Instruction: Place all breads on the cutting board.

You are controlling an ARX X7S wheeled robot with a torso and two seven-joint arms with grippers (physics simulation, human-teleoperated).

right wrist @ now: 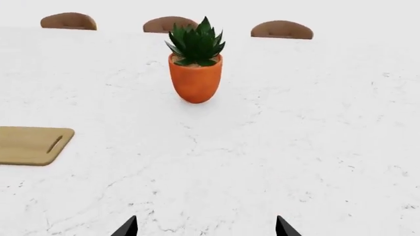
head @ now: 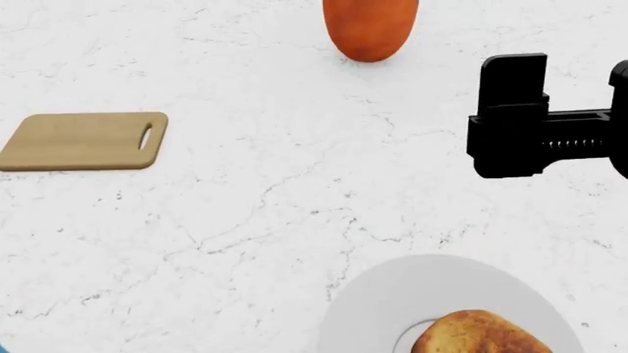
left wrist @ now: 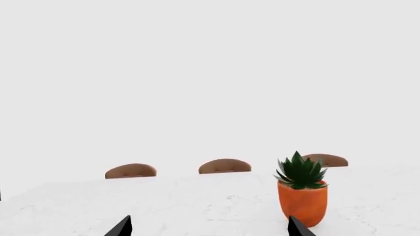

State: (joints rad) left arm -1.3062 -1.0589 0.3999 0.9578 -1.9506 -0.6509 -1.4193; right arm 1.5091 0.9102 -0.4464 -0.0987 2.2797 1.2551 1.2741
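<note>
Head view alone shows puffy bread [head: 478,333] on plate [head: 373,309]; both tools [left wrist: 208,227] [right wrist: 206,226] spread, empty.

Worktop [head: 245,220] white marble look, grey veins, matt. Cutting board [head: 84,140] pale smooth wood. Plate [head: 383,309] plain white, smooth. Bread [head: 476,334] rough golden crust. Pot [right wrist: 195,78] matt orange. My right tool [right wrist: 204,227] black, matt.

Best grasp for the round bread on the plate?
Probably from above, jaws spanning the puffy sides of the round bread. It lies in the white plate, whose raised rim blocks a low side approach. Right gripper is nearest and open.
</note>
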